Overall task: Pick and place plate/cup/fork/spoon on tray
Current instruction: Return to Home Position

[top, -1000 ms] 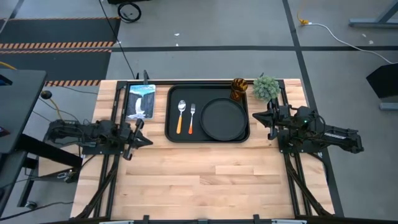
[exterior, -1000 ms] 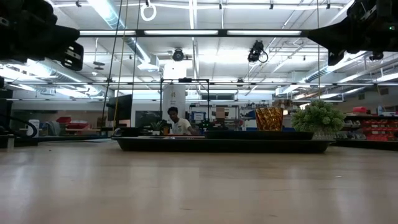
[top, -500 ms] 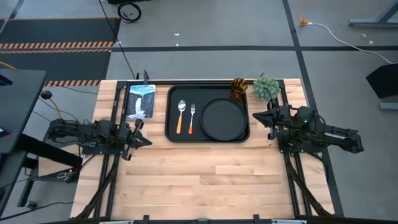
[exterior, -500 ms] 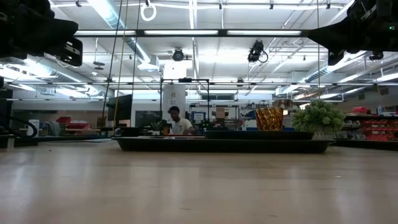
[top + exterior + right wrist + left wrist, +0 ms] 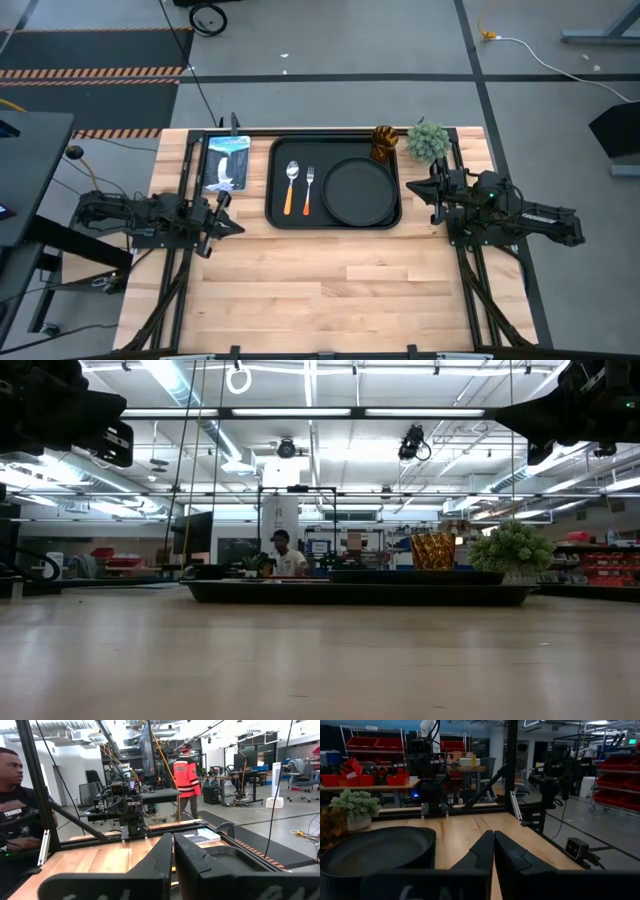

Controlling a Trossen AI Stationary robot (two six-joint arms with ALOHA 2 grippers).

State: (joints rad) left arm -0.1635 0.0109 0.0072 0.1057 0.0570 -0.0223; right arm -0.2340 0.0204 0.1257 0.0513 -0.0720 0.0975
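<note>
The black tray lies at the table's far middle. On it lie the spoon, the fork and the round black plate. The amber cup stands at the tray's far right corner and also shows in the low view. My left gripper is shut and empty, left of the tray; its wrist view shows the plate. My right gripper is shut and empty, just right of the tray.
A small green plant stands right of the cup. A blue-white picture card lies left of the tray. Bare wood fills the table's near half. People show in the room beyond.
My left gripper has stayed in place left of the tray. Nothing on the tray has moved.
</note>
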